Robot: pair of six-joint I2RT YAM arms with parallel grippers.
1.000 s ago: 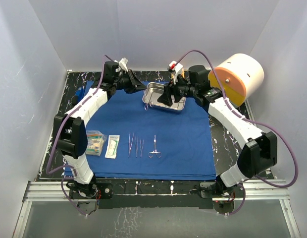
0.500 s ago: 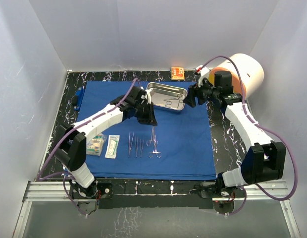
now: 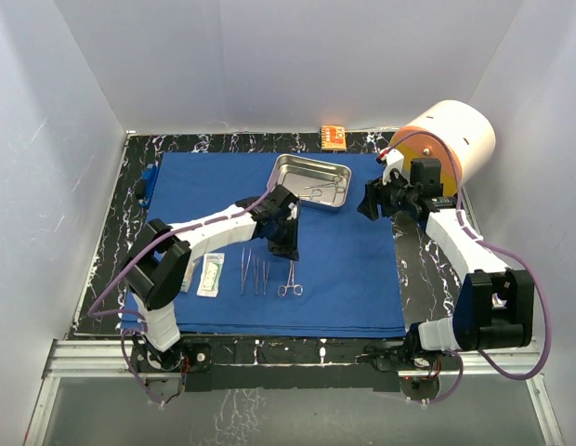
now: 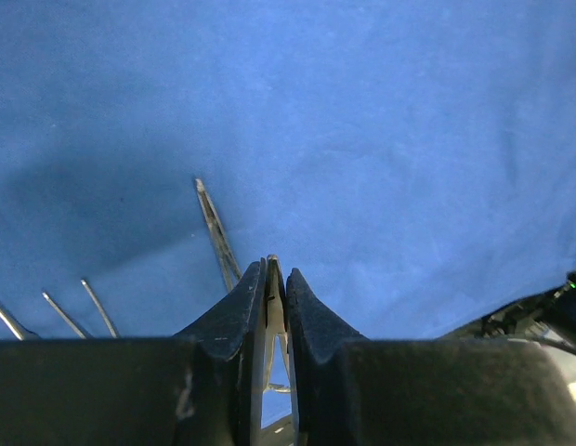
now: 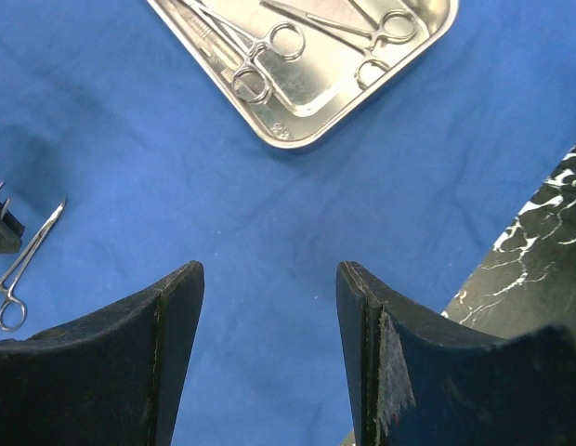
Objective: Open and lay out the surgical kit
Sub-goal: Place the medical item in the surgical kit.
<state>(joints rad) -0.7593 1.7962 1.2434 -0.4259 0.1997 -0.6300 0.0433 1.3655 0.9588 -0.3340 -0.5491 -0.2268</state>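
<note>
Cylinder (image 3: 460, 130) and orange box (image 3: 333, 137) stand off the blue cloth (image 3: 348, 269); left gripper (image 3: 288, 249) pinches a slim steel clamp (image 4: 274, 297), right gripper (image 5: 269, 269) gapes.

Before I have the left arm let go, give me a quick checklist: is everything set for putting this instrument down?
1. Left end effector shut on a slender steel instrument: ok.
2. Blue cloth ahead of it flat and bare: ok.
3. Clearance from the clamp lying beside it: cannot tell, the gap is hidden behind the end effector.
4. Held instrument resting on the cloth: cannot tell.
5. Right end effector open, empty, off by the cloth's right edge: ok.
6. Steel tray emptied: not ok, ring-handled clamps lie in it.
</note>
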